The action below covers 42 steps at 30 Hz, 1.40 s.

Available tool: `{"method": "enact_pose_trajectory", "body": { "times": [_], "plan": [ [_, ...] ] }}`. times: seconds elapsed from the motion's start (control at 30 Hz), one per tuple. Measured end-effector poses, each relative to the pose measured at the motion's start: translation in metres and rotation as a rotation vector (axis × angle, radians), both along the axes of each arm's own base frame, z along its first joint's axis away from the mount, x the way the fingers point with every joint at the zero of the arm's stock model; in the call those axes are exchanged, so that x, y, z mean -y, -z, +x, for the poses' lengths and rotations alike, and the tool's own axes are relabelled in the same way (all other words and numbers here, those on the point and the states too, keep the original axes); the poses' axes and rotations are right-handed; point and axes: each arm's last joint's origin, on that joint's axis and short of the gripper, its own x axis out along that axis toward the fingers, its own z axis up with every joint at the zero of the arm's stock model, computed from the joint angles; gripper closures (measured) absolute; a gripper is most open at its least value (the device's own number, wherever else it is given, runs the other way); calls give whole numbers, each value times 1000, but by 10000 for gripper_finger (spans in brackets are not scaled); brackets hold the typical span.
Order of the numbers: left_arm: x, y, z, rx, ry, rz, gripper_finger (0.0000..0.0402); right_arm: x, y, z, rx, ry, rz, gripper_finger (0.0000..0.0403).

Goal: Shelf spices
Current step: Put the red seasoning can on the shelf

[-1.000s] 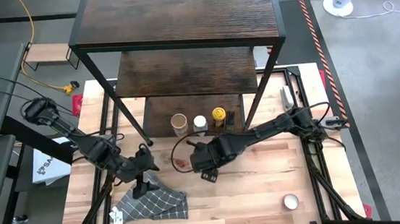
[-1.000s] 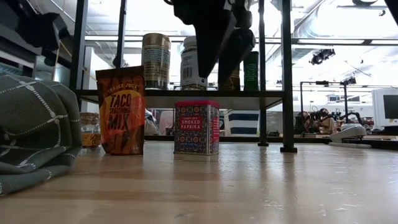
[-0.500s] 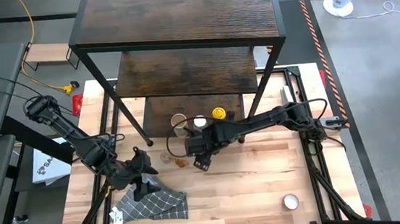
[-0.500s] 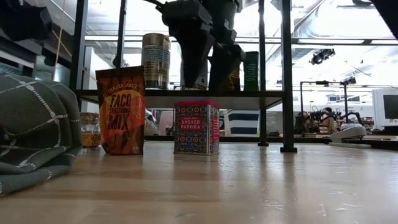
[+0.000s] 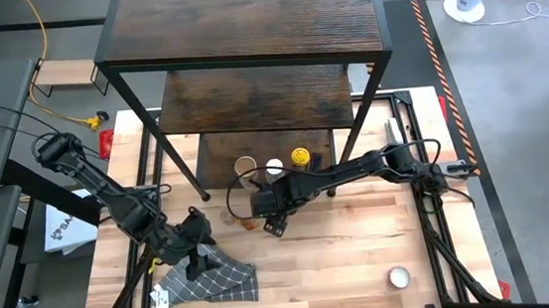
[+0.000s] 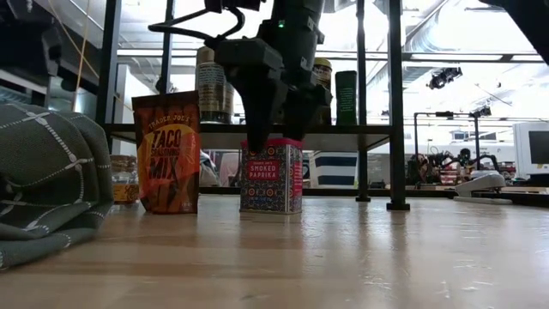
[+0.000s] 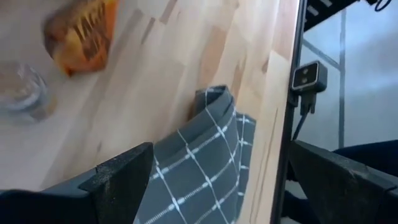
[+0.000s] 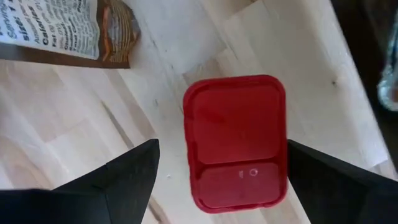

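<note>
The red-lidded smoked paprika tin [image 6: 271,178] stands upright on the table in front of the shelf [image 5: 243,17]. My right gripper [image 6: 275,137] hangs open just over it, fingers pointing down. In the right wrist view the red lid [image 8: 236,140] lies between the two fingers with a gap on the left side only. To its left stand an orange taco mix pouch [image 6: 167,152] and a glass jar [image 5: 228,216]. Several jars [image 5: 275,166] stand on the shelf's lowest board. My left gripper [image 5: 197,252] hovers open above the grey checked cloth [image 7: 199,162].
A white-lidded jar [image 5: 399,278] stands alone at the table's near right, with bare wood around it. The shelf's black legs [image 5: 205,194] stand on the table close to the pouch and glass jar. A small light-wood stand [image 5: 63,75] sits off the table at the far left.
My right gripper has gone toward the table's left edge and down, from in front of the shelved jars to just over the paprika tin. It has stayed open. The tin, pouch and cloth have not moved.
</note>
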Motion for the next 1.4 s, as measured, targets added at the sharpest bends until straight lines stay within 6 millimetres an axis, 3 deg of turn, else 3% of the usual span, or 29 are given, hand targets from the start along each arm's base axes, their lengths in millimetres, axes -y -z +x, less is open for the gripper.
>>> {"method": "enact_pose_trajectory", "body": {
  "times": [0.17, 0.37, 0.53, 0.67, 0.87, 0.97, 1.07, 1.23, 1.4],
  "plan": [
    [2, 2, 1, -22, 4, -15, 32, 2, 0, 0, 5, 21, -46, 86],
    [1, 3, 1, -16, 30, 15, 32, -2, 7, 1, -9, 38, -64, 207],
    [-1, 6, -2, -31, 75, 99, 32, -13, 19, 4, -20, 25, -89, 207],
    [0, 4, 1, -16, 62, 63, 32, -20, 21, 1, -36, 39, -46, 196],
    [5, -4, 7, 74, 80, 9, 32, -41, 4, -8, -81, 3, -49, 205],
    [6, -17, 9, 111, 120, 51, 33, -58, -15, -17, -93, -35, -55, 205],
    [5, -38, 11, 169, 139, 166, 36, -77, -57, -32, -34, -67, -116, 205],
    [1, -70, 16, 326, 100, 440, 39, -108, -114, -48, 203, -82, -210, 205],
    [-9, -90, 29, 393, 105, 518, 40, -116, -160, -66, 468, -116, -146, 205]
  ]
}}
